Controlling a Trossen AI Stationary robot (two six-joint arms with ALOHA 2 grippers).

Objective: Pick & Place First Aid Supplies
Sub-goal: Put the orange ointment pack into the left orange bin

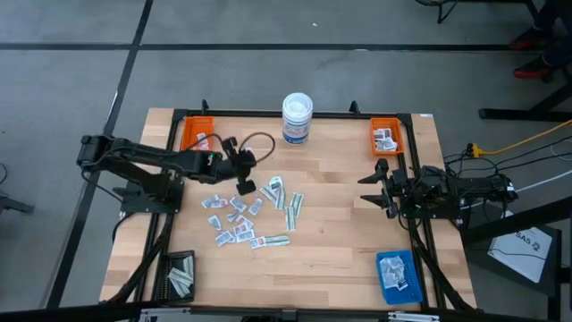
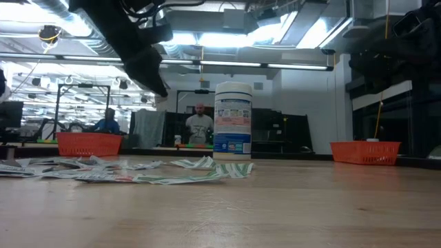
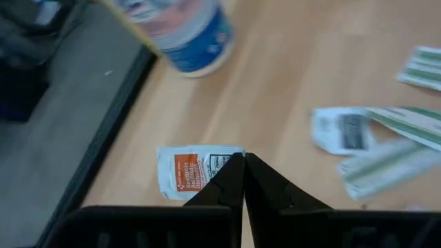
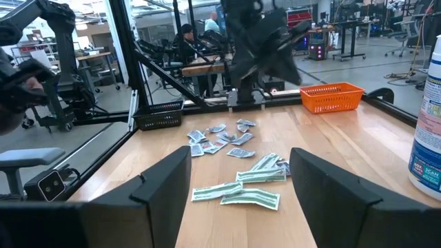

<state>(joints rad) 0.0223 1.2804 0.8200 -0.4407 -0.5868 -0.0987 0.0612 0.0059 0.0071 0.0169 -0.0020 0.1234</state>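
While the right pincer point(image 1: 376, 189) waits apart, the left pincer point(image 1: 246, 187) — pinched together, holding a packet — hangs over the packets point(image 1: 239, 217).

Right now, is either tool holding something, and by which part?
The left tool is shut on a white and orange packet, pinching its edge. The right tool is open and holds nothing.

Two matte black jointed arms show in the high view, one at left centre, one at right centre. The left pincer point(image 1: 245, 186) trails a thin dark looping cable. The right pincer point(image 1: 374, 190) has two broad, blocky black fingers point(image 4: 160, 200); black and yellow wires gather behind its base.
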